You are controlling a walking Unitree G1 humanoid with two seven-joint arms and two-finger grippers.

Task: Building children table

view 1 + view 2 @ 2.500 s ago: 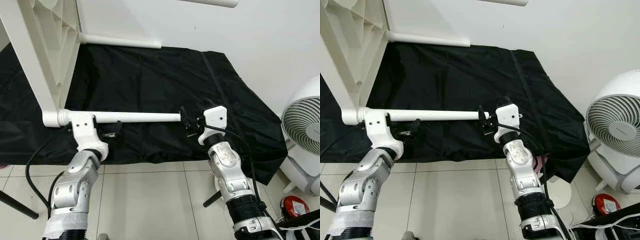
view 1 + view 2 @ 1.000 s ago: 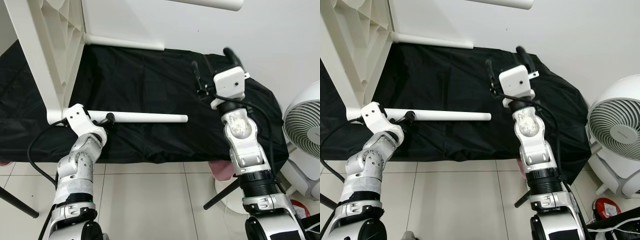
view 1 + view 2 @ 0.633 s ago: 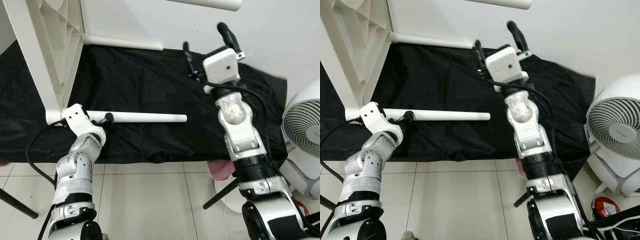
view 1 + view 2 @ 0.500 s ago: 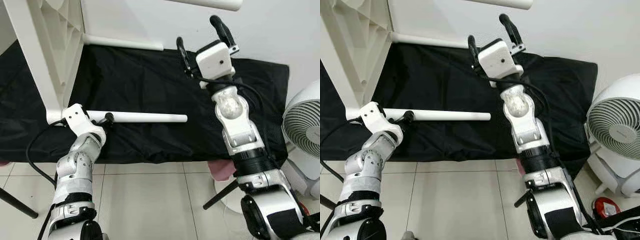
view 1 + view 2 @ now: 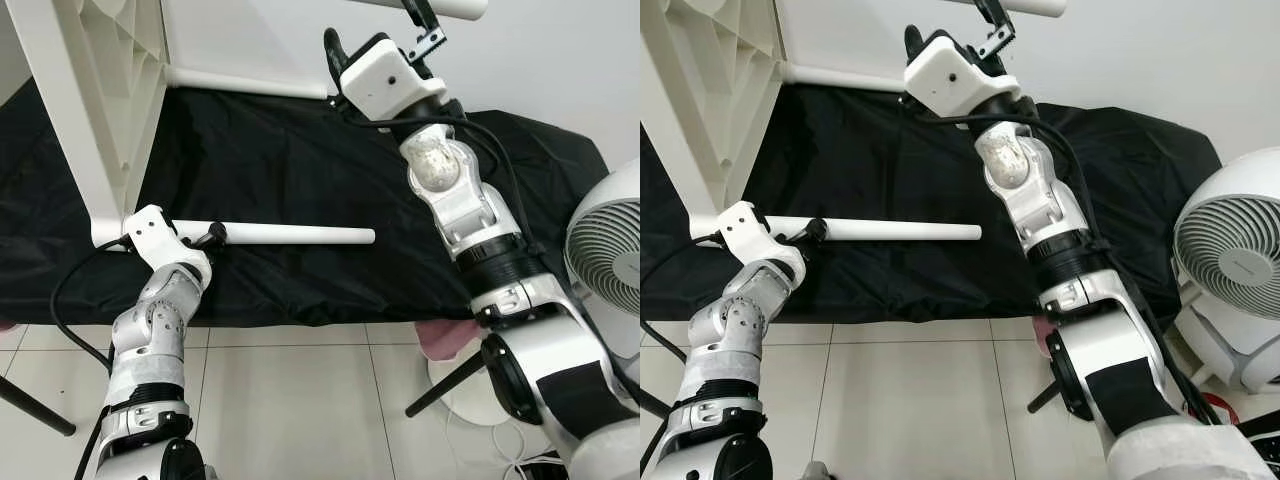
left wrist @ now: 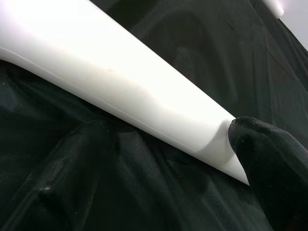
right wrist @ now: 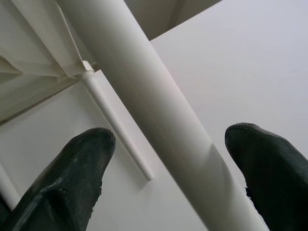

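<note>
The white tabletop [image 5: 90,100] stands on edge at the left, over a black cloth [image 5: 300,160]. One white leg [image 5: 290,235] sticks out level from its lower corner. My left gripper [image 5: 205,242] sits at that leg's root, open, with one fingertip [image 6: 269,159] touching the leg [image 6: 120,82]. A second leg [image 5: 245,84] lies along the back wall. A third leg [image 5: 440,8] juts out at the top. My right gripper [image 5: 378,28] is raised to it, open, and the leg [image 7: 154,110] runs between its spread fingers [image 7: 72,178] without contact.
A white fan [image 5: 610,250] stands on the floor at the right. A pink object [image 5: 445,340] shows under the cloth's front edge. Black tripod legs [image 5: 35,410] cross the tiled floor at both sides. The white wall closes the back.
My right arm has left the lower leg's free end and swung up and left to the top leg. My left gripper let go of the lower leg and stays beside its root.
</note>
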